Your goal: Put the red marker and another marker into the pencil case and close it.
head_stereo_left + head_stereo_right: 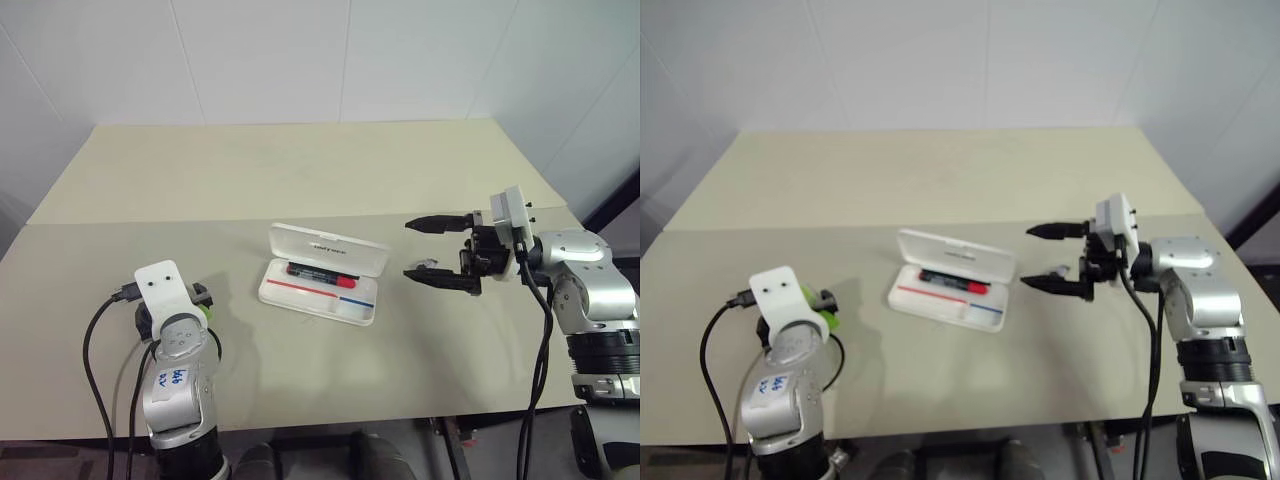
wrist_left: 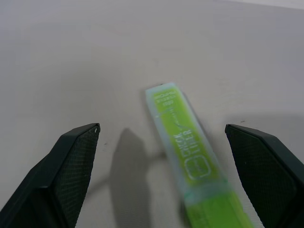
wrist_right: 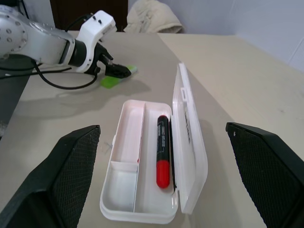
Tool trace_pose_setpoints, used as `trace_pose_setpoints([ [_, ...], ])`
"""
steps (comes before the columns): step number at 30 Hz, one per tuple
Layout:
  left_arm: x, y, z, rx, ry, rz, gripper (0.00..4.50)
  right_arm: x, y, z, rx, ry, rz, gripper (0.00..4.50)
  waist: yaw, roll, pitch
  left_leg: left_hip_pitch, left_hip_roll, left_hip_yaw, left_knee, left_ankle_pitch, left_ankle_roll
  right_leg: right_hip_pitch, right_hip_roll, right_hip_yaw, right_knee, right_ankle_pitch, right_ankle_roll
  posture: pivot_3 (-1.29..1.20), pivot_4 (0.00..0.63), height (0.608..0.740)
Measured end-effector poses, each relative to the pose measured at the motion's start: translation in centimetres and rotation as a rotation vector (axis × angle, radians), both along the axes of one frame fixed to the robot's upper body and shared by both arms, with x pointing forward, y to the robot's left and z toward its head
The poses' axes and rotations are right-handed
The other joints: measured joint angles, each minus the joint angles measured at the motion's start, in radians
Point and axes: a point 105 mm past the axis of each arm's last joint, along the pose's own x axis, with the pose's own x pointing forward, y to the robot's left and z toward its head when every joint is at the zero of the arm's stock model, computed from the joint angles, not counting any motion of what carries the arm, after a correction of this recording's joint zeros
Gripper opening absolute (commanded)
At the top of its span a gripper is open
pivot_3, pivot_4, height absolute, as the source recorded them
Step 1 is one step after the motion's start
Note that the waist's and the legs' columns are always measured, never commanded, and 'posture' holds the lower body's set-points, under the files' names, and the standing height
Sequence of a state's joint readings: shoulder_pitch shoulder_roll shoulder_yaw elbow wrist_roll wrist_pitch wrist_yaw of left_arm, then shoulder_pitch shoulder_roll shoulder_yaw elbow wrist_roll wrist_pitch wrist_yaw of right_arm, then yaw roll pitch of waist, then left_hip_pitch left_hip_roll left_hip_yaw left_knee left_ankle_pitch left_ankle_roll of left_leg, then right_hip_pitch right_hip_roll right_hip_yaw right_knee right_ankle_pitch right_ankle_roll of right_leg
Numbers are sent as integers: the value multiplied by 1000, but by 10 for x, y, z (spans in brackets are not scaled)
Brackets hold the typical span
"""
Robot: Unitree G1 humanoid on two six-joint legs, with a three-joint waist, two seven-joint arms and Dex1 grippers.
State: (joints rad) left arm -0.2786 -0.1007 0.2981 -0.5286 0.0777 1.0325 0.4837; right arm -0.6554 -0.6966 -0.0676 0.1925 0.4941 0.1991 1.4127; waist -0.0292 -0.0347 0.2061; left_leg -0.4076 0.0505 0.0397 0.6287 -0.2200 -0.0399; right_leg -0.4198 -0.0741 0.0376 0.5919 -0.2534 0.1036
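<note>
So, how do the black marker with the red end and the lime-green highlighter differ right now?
The slim black marker with the red end already lies inside the open white plastic case; the chunky lime-green highlighter lies on the table, between the left pincer's open fingers. The marker looks thinner and darker. Neither is gripped.

A pale bench carries the open white pencil case mid-bench and a green highlighter lying at near left.
</note>
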Motion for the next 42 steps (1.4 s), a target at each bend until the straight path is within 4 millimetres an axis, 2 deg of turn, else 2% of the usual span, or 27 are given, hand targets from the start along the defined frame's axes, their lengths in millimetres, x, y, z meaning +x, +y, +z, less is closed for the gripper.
trace_pose_setpoints([
  [3,8,-3,-6,-15,26,-23,4500,0,0,-1,-4,0,0,4484,0,-1,0,1,0,-1,1,0,0,2,0,0,-1,0,0,0,150,740],
  [10,25,-8,-2,-24,39,-67,4500,0,1,-4,-6,6,-1,4484,1,-1,1,2,0,-1,1,0,0,4,0,0,-2,1,0,0,150,740],
  [14,30,-15,-3,-82,17,-105,3617,-1,1,-5,-5,7,-5,4500,2,-1,1,2,0,-2,1,0,0,5,0,-1,-3,1,0,0,150,740],
  [20,31,-12,-3,-133,-4,-99,1664,-3,1,-9,-6,9,-13,4500,1,-1,1,2,0,-2,0,-1,1,5,0,-1,-4,1,1,0,150,740],
  [21,31,-12,-3,-132,-3,-97,1233,-3,1,-9,-5,10,-16,4500,1,-1,1,2,0,-2,1,-1,1,5,0,-1,-4,1,1,0,150,740],
  [22,31,-12,-2,-133,-4,-99,1074,-3,1,-9,-4,10,-19,4500,2,-1,1,2,0,-2,1,-1,1,5,0,-1,-4,1,1,0,150,740],
  [29,34,-10,-1,-109,-12,-122,1080,-3,2,-8,-4,1,-20,4500,1,-1,1,2,0,-2,1,-1,0,6,0,-1,-5,1,1,0,150,740],
  [31,42,-6,11,-19,-53,-212,1080,-5,1,-8,-4,2,-19,4500,1,-2,1,2,0,-2,0,-1,0,5,1,-1,-4,1,1,0,150,740],
  [35,54,-3,58,149,-224,-426,1080,-8,-7,-8,-12,3,-39,4500,0,-2,1,2,0,-1,-1,-2,-1,5,0,-1,-5,1,1,0,150,740],
  [42,61,-25,123,253,-444,-855,1080,-13,-9,-9,6,11,-27,4500,1,-2,1,2,0,-1,-2,-3,0,5,-1,-1,-5,1,0,0,150,740],
])
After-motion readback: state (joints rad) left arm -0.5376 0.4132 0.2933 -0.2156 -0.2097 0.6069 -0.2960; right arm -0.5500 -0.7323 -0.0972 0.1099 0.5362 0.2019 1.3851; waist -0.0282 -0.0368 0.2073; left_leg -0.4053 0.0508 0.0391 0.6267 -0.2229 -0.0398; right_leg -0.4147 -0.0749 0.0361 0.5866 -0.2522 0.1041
